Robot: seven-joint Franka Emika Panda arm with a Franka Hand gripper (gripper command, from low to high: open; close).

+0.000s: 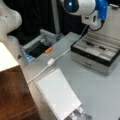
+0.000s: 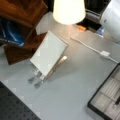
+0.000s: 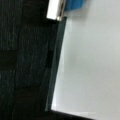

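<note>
The white spiral notebook (image 1: 58, 96) leans on a metal stand at 6 o'clock on the grey table (image 1: 100, 90). Farther back, at 2 o'clock, sits the open silver box (image 1: 96, 53) with grey trays and pens. I cannot tell how the gripper's fingers are.

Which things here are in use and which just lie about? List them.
Nearest the arm's wrist: open case, pens inside it. Gripper's fingers: cannot tell how they are.
Lying about: notebook on stand, white cable, orange item, lamp, wooden shelf.
</note>
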